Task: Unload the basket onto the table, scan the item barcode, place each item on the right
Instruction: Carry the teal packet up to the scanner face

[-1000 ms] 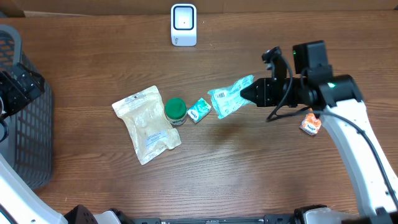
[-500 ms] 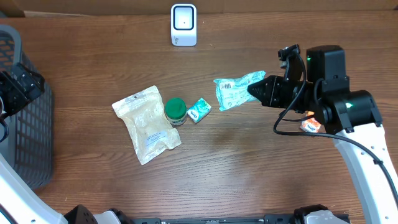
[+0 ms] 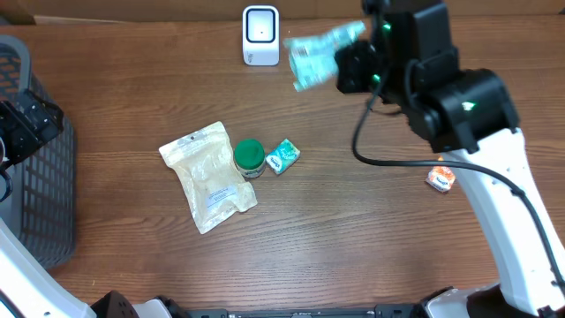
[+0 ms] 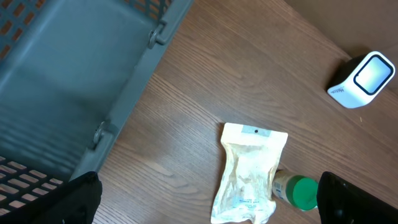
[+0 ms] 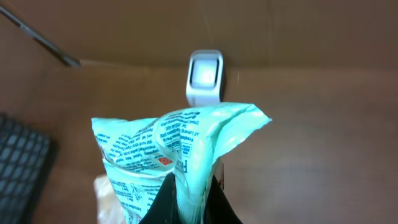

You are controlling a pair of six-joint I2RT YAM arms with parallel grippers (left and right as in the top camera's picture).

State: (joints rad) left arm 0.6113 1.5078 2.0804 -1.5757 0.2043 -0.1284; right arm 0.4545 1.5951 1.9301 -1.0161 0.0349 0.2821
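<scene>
While your right tool (image 3: 342, 66) was clamped tight on one end of the mint-green packet (image 3: 313, 53), you had that packet up off the tabletop (image 3: 353, 238), near the far edge and just to the right of the white barcode scanner (image 3: 260, 35). From your right wrist camera the packet's printed face filled the foreground, bunched where the tool pinched it. The scanner stood beyond it with its window turned towards the lens. Overhead the packet was blurred, so no barcode could be made out there. Your left tool (image 3: 25, 131) sat at the left edge by the grey basket (image 3: 40, 203), its fingers (image 4: 351, 199) spread wide apart and gripping nothing. On the tabletop lay a clear pouch (image 3: 209, 177), a green-lidded jar (image 3: 249, 157) against its right edge, and a small teal packet (image 3: 282, 156) just beside the jar. A small orange packet (image 3: 440, 178) lay well apart to the right, beside your right arm.
</scene>
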